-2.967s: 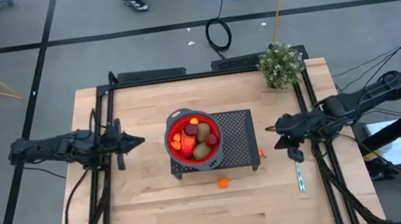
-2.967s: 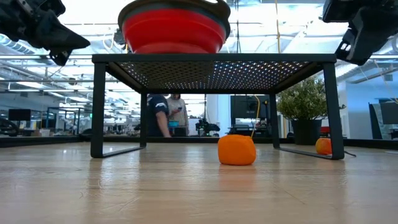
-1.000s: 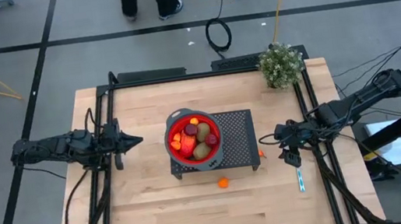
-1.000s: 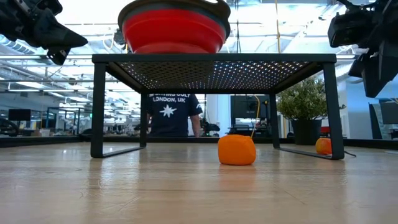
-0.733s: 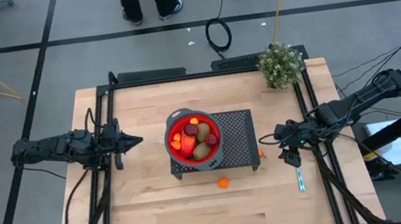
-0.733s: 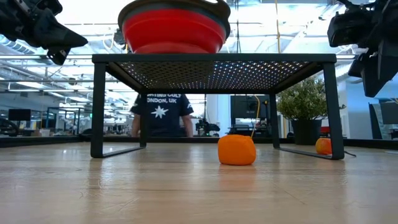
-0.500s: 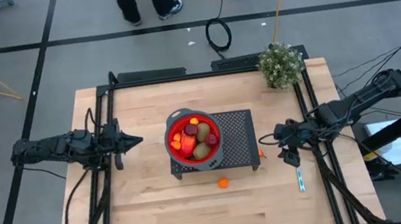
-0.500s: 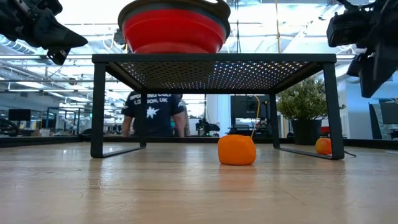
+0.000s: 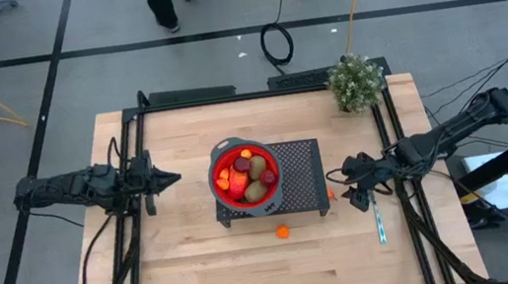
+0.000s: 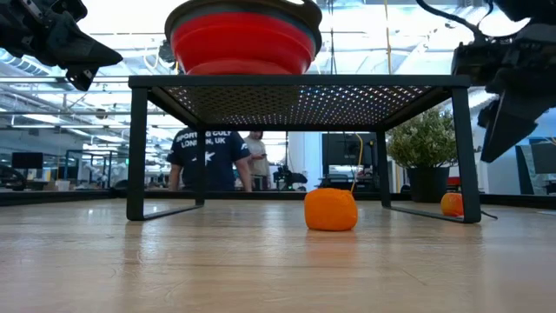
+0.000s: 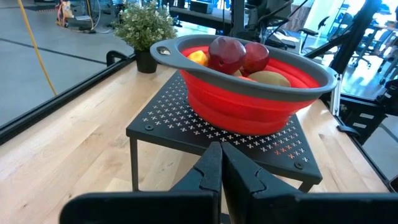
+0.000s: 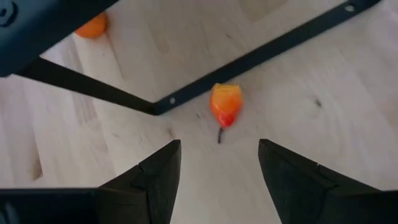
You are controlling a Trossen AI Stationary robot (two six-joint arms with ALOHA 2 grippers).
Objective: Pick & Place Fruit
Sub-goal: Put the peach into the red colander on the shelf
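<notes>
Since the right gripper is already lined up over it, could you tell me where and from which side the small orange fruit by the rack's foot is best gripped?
Grip the small orange fruit across its rounded body, coming straight down from above, probably. The open right gripper already hangs over it. The black rack bar lies close along one side, so the fingers should close along that bar, not across it.

Potted plant (image 9: 356, 82), utensil (image 9: 381, 227), person (image 10: 211, 159)

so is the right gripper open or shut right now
Open. In the right wrist view the right gripper has its two dark fingers set wide apart, empty, above a small orange fruit piece on the table.
</notes>
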